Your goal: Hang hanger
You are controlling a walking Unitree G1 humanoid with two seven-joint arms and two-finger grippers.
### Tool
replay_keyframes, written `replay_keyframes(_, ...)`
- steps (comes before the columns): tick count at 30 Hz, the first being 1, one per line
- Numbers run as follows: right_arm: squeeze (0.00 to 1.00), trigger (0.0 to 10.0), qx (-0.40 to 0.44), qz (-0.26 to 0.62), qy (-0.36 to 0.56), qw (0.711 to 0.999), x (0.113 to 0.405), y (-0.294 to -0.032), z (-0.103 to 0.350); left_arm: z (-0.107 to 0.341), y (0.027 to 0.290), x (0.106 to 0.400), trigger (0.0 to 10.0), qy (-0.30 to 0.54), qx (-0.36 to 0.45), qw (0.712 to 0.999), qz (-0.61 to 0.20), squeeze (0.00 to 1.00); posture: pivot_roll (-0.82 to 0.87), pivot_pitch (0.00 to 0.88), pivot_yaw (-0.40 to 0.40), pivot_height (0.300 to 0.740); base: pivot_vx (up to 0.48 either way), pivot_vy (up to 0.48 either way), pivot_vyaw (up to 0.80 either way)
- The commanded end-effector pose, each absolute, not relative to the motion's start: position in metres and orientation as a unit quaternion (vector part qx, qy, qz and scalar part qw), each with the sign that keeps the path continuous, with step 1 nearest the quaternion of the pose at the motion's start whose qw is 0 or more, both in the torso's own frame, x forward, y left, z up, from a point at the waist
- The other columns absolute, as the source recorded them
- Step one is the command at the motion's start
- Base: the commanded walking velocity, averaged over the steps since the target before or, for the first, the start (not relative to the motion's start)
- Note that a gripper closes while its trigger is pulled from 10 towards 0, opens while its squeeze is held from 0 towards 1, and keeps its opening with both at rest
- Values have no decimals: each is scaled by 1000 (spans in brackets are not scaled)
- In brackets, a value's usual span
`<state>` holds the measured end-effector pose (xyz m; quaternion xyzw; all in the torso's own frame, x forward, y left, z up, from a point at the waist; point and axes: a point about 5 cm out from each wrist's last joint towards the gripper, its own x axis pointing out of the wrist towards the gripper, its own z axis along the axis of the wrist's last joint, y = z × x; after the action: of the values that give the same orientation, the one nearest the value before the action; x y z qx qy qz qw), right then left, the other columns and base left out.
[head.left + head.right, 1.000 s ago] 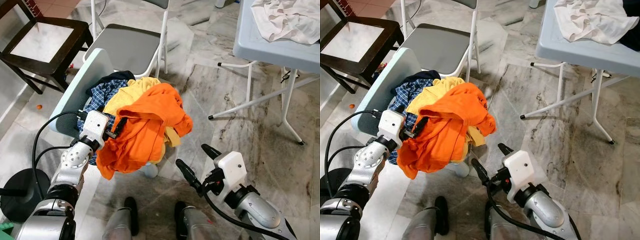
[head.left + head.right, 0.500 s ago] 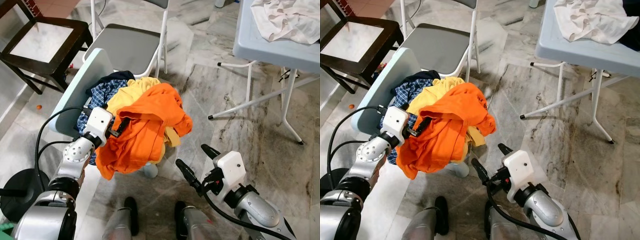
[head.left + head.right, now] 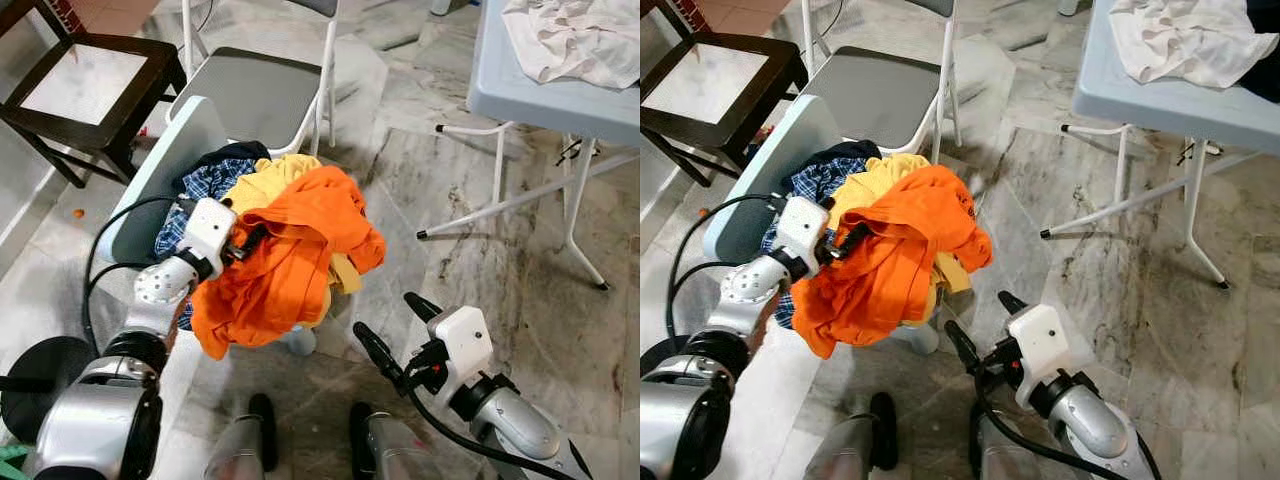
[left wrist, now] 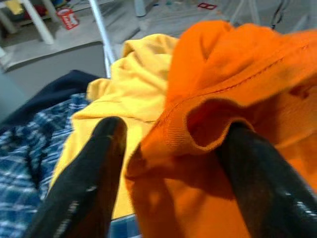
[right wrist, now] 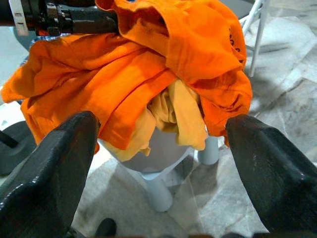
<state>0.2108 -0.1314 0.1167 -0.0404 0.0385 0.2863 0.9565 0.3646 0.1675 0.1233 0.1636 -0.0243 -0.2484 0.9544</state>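
Left wrist view: fingers spread at the fold of the orange shirt, no hanger to be seen yet.

Nearest me, the right hand hangs low above the marble floor with its two fingers wide apart, holding nothing and pointing at the pile. Just beyond, the left hand has its fingers parted on either side of a rolled hem of the orange shirt, not clamped on it. That shirt lies on top of a yellow garment and a blue plaid shirt, all heaped on a pale plastic chair. I can't spot a hanger anywhere. To do this well, I'd say close only on the orange layer, lift slowly so the yellow cloth doesn't drag along, and bring the right hand in for support. Farther off stand a grey folding chair and the worktop carrying a white cloth.
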Motion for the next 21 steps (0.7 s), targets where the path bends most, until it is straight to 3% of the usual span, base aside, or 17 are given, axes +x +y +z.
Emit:
replay_keyframes(1,0,10000,-38,287,42,956,206,-130,116,117,167,362,0,-11,162,952,-259,0,-221,344,34,740,0,0,0)
replay_keyframes(21,0,10000,-29,307,44,950,207,-130,117,111,168,357,0,-4,131,952,-277,0,-209,336,31,740,0,0,0)
